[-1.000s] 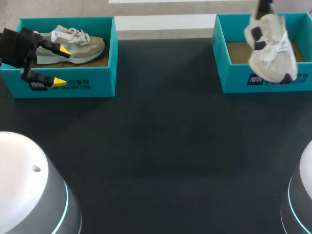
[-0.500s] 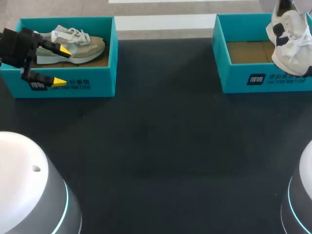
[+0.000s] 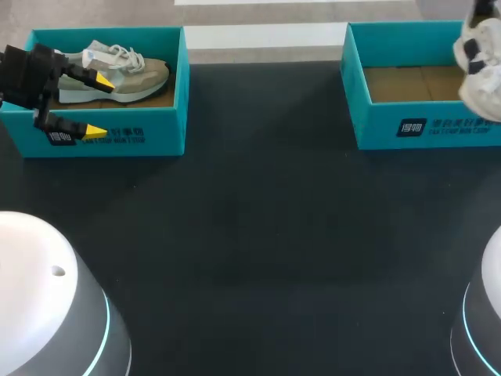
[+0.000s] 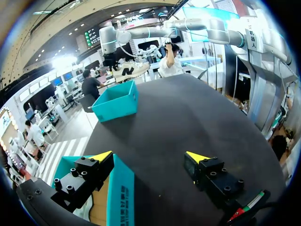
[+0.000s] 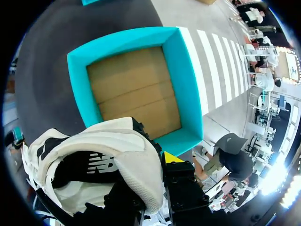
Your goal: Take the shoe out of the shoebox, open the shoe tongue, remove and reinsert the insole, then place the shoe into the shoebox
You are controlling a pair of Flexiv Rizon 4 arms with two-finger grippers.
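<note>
Here, white shoe upright in right hand

We read this scene as a robot manipulation workstation in a laboratory-style setting, not a home or a shop. A matte black bench carries two matching teal boxes set well apart: the left shoebox, holding a grey shoe, and the right shoebox, its cardboard floor bare. The left arm's white base and the right arm's white base flank the bench, each ringed with cyan light. The left end effector hovers above the left shoebox with its fingers spread. The right end effector grips a white shoe aloft.
</note>
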